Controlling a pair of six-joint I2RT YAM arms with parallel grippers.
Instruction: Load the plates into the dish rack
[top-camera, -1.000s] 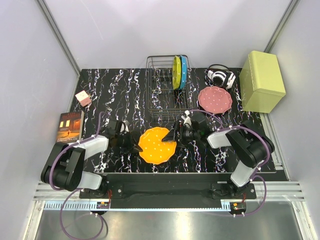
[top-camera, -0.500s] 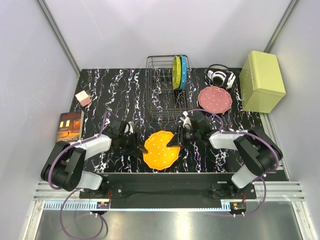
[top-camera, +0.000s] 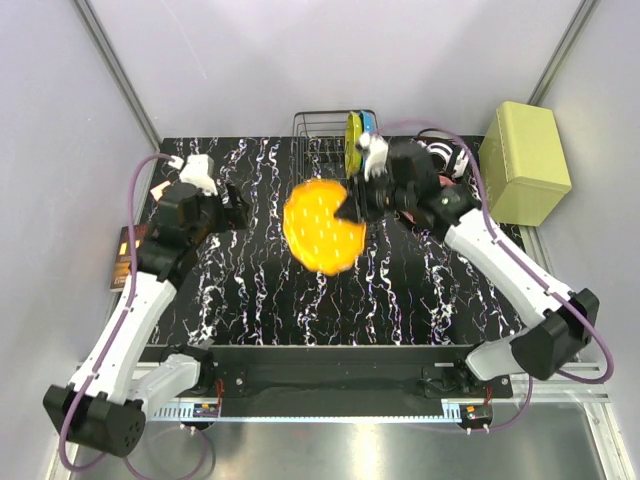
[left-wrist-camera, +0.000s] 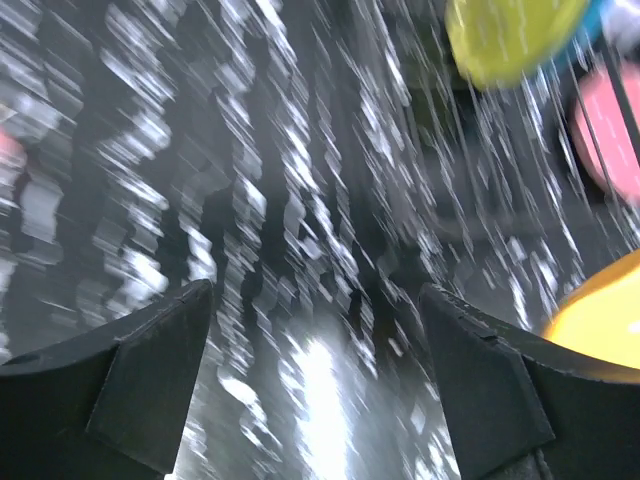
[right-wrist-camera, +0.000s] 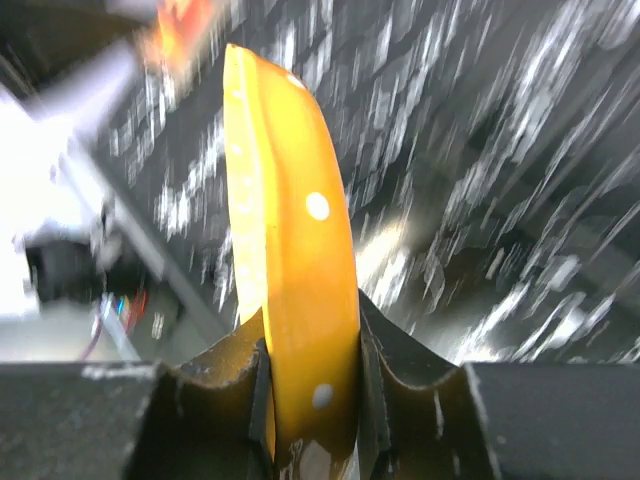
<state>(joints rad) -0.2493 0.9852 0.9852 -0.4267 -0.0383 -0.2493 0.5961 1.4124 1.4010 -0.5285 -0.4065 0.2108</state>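
My right gripper (top-camera: 348, 209) is shut on the rim of the orange plate (top-camera: 320, 228), which hangs tilted in the air over the middle of the table, in front of the dish rack (top-camera: 318, 128). In the right wrist view the orange plate (right-wrist-camera: 290, 250) stands on edge between the fingers of the right gripper (right-wrist-camera: 310, 385). A yellow-green plate (top-camera: 352, 138) and a blue plate (top-camera: 367, 126) stand upright in the rack. My left gripper (top-camera: 240, 213) is open and empty, left of the orange plate and apart from it. In the blurred left wrist view the left gripper (left-wrist-camera: 315, 380) shows table between its fingers; a pink plate (left-wrist-camera: 610, 130) shows at far right.
Black-and-white headphones (top-camera: 452, 156) lie right of the rack. A pale green box (top-camera: 525, 165) stands at the back right. A book (top-camera: 120, 265) lies at the left edge, partly under my left arm. The right arm reaches across the table's right half.
The right gripper shut on the orange plate and lifted it off the table toward the rack. The left gripper opened and drew back up and left.
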